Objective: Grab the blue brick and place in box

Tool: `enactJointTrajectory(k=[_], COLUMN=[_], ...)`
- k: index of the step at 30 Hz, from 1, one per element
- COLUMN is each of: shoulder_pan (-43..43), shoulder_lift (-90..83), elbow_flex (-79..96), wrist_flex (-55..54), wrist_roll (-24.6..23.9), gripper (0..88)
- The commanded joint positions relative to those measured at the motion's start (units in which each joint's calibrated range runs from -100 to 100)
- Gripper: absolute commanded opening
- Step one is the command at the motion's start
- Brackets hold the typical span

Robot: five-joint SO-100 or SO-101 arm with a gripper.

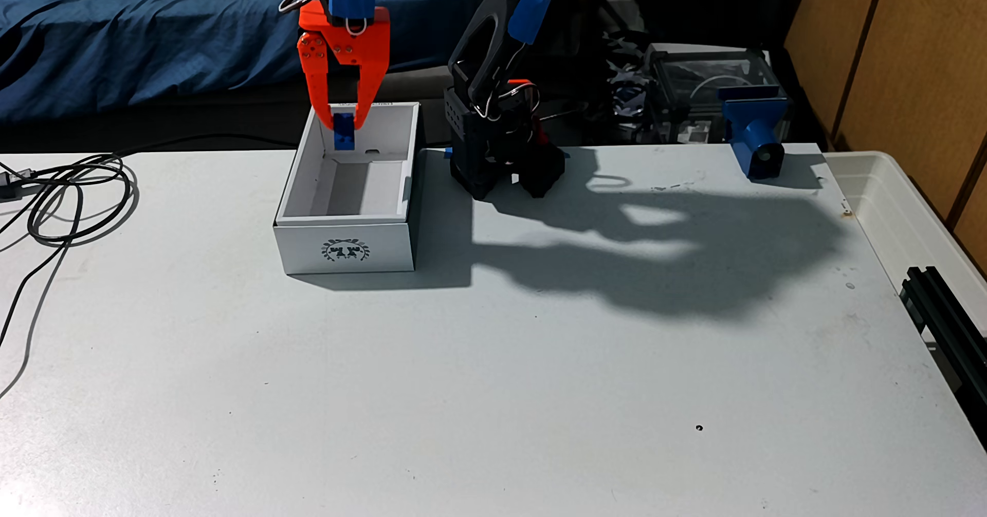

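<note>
Fixed view: orange tool hanging tips-down over the far end of the box, blue brick pinched between its tips.

Brick's held on end, dangling just below the fingertips and inside the box's open top, so my guess is it's lined up for the drop and only needs letting go. Box sits on the bench right beside the arm's black base, wreath emblem facing the camera.
</note>
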Motion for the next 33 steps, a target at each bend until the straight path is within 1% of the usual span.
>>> enactJointTrajectory(k=[1, 6, 11, 17, 27, 31, 33], shoulder_pan=[1.69, 5.26, 5.48, 5.63, 7.11, 9.05, 10.16], shoulder_lift=[-1.61, -1.52, -2.37, -2.28, -2.28, -2.45, -2.45], elbow_flex=[2.56, 8.15, 16.05, 20.40, 20.22, 18.27, 17.03], wrist_flex=[-4.59, -13.46, -18.98, -19.75, -20.79, -21.56, -20.87], wrist_roll=[2.45, 7.34, 7.71, 7.71, 7.82, 7.92, 8.82], gripper=[1.0, 1.0, 2.4, 12.8, 20.0, 19.9, 19.5])
